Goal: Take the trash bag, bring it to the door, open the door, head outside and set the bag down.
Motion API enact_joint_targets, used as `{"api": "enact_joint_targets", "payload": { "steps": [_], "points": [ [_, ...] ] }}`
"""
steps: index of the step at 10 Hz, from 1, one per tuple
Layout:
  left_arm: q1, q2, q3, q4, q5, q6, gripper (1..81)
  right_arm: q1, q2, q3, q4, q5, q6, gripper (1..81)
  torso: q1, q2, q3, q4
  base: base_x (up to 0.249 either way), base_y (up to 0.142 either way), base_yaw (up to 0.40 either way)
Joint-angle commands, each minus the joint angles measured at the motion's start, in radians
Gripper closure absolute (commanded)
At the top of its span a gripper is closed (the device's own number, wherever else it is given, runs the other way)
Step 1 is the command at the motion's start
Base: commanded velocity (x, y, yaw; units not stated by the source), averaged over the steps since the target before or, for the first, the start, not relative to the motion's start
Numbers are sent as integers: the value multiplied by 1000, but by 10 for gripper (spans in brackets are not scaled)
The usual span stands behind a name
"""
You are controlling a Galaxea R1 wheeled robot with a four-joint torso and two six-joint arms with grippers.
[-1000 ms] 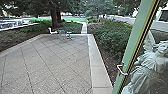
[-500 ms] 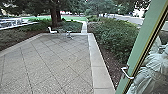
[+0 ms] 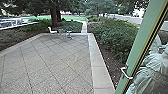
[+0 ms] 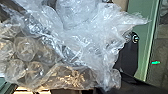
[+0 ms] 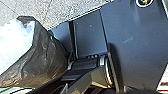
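The green-framed door [image 3: 140, 47] stands open at the right of the head view, its silver handle [image 3: 126, 73] on the frame's lower part. In the left wrist view the trash bag [image 4: 82, 37] shows large, as crumpled clear plastic with round bottle-like shapes inside; a strip of green frame [image 4: 146, 30] stands behind it. Dark shiny bag plastic [image 5: 47, 52] with bright white material at its mouth shows in the right wrist view, close beside the robot's own parts. How the bag is held cannot be made out.
Ahead lies the paved yard [image 3: 55, 60], edged on the right by a pale kerb [image 3: 97, 65] and bushes [image 3: 115, 35]. A white chair [image 3: 52, 30] and a small table [image 3: 69, 33] stand at its far edge. A pale statue [image 3: 152, 72] shows behind the door glass.
The head camera's picture has hardly shifted. The door and its handle stand further right than a second ago, with a very small move back left since half a second ago.
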State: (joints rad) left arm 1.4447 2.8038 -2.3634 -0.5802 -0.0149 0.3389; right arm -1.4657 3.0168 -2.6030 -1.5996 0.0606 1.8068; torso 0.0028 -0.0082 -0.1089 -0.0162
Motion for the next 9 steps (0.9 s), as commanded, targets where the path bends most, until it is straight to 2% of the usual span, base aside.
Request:
{"api": "enact_joint_targets", "payload": {
  "steps": [1, 9],
  "points": [
    [-39, -10, 12, -6, 76, 2, 811, 41, 3, 9, -10, -25, -1, 10, 0, 0, 0, 0, 0, 0, 0],
    [-40, -10, 12, -6, 76, 2, 811, 41, 1, 9, -10, -25, -1, 10, -1, 0, 0, 0, 94, 0, 0]
  ]
}}
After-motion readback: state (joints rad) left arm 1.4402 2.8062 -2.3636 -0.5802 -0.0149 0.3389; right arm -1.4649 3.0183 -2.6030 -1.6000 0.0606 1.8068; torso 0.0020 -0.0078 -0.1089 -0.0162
